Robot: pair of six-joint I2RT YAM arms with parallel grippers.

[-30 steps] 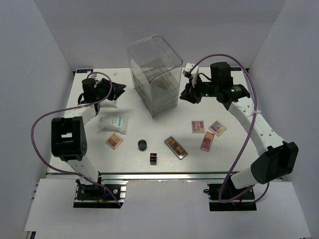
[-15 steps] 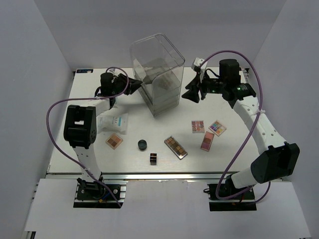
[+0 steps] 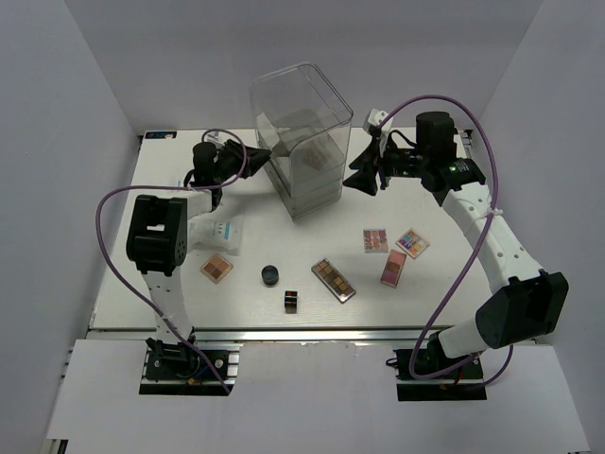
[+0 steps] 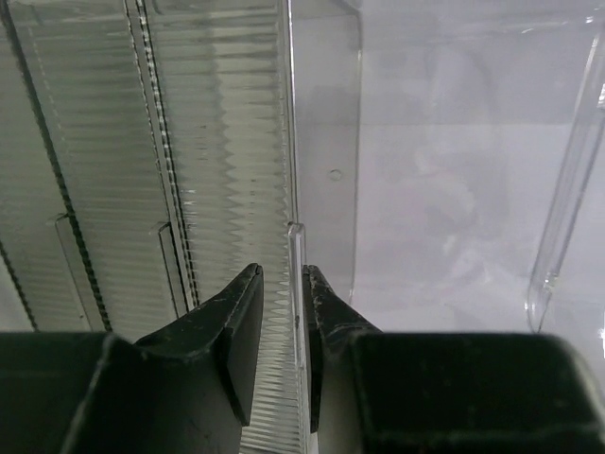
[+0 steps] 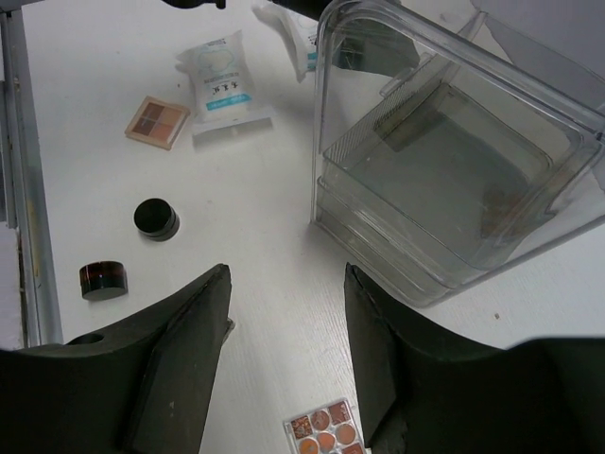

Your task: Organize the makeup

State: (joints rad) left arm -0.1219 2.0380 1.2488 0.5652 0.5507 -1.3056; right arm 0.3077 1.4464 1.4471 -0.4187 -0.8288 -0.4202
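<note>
Left gripper [image 4: 281,276]: clenched, it seems, on a thin clear edge of the drawer box [image 3: 301,142]; the transparent plastic makes the contact hard to judge.
Right gripper [image 5: 286,276]: released, fingers wide apart, in the air just right of the drawer box.
Change: one second ago the left gripper was just left of the box, now it is at the box. In the last half second the box top moved slightly to the right.
Makeup: all on the table, outside the box: white packet [image 3: 216,233], square brown palette [image 3: 216,269], black jar [image 3: 271,275], dark cube [image 3: 291,301], long brown palette [image 3: 334,280], pink palette [image 3: 393,268].
Writing: blue print on the white packet, too small to read.
</note>
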